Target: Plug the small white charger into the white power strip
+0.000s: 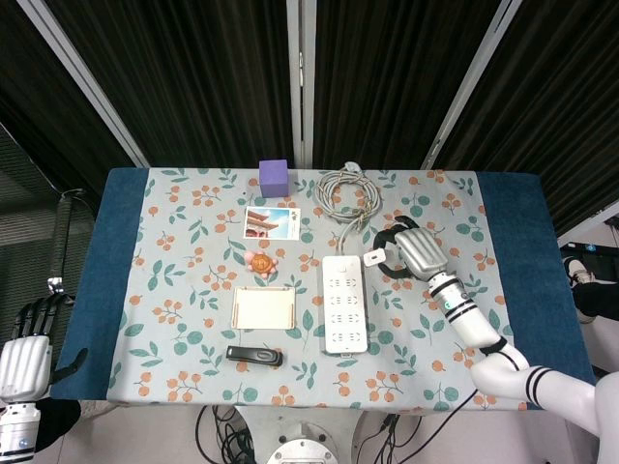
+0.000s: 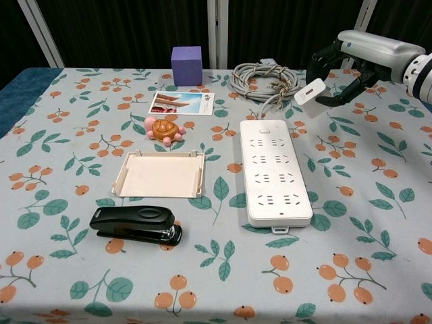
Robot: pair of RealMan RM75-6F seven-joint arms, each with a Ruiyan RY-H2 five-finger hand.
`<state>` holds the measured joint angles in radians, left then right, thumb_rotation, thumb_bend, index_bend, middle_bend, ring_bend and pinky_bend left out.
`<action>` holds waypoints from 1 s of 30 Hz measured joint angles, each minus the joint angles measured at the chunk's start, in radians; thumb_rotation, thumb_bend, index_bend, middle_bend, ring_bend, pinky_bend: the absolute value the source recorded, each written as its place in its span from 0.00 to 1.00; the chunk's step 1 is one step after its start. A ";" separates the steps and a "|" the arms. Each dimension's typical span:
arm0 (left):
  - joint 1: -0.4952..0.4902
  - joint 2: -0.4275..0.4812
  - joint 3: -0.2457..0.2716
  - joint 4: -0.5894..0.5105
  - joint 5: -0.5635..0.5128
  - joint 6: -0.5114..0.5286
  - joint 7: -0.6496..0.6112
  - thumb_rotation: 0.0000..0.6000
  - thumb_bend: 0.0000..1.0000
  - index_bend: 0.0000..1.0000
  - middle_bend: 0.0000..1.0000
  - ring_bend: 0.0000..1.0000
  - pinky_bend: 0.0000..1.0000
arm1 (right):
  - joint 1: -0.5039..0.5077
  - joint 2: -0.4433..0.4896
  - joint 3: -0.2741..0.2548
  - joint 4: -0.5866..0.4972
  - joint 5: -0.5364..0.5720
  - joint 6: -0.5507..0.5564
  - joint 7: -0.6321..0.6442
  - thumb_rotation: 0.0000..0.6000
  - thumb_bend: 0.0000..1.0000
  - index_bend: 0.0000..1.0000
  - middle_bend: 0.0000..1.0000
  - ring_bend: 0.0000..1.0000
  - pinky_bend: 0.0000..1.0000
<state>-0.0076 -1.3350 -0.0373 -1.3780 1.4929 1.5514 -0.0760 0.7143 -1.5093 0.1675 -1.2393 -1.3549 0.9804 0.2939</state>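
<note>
The charger (image 2: 309, 90) hangs pinched in the right robot hand (image 2: 345, 66), to the right of the strip's (image 2: 277, 171) far end. The grip looks shallow, and prongs are hidden, so misalignment could twist or drop it.

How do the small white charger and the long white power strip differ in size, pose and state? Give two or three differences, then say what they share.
The small white charger is a compact block; the long white power strip is a much bigger slab with several rows of sockets.
The charger is held tilted above the table by the right hand; the power strip lies flat on the flowered tablecloth.
Only the power strip trails a grey coiled cable.
Both are white plastic.
</note>
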 measured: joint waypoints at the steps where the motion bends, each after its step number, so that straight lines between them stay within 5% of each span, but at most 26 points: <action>1: 0.000 0.000 0.000 0.000 0.001 0.001 0.000 1.00 0.22 0.00 0.05 0.00 0.00 | -0.011 0.002 0.006 -0.024 0.011 0.006 0.034 1.00 0.33 0.79 0.57 0.34 0.15; 6: -0.003 -0.002 0.002 0.000 0.008 0.000 -0.002 1.00 0.22 0.00 0.05 0.00 0.00 | -0.070 -0.020 0.035 -0.131 0.092 0.017 0.210 1.00 0.33 0.79 0.57 0.34 0.05; 11: -0.004 -0.004 0.004 0.001 0.014 0.003 -0.004 1.00 0.22 0.00 0.05 0.00 0.00 | -0.104 -0.099 0.049 -0.160 0.153 0.018 0.258 1.00 0.33 0.79 0.56 0.34 0.02; 30: -0.001 -0.015 0.006 0.025 0.009 -0.002 -0.027 1.00 0.22 0.00 0.05 0.00 0.00 | -0.102 -0.315 0.067 0.094 0.063 0.086 0.270 1.00 0.33 0.79 0.56 0.34 0.01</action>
<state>-0.0090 -1.3499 -0.0308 -1.3532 1.5019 1.5490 -0.1027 0.6118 -1.8241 0.2340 -1.1454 -1.2919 1.0666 0.5643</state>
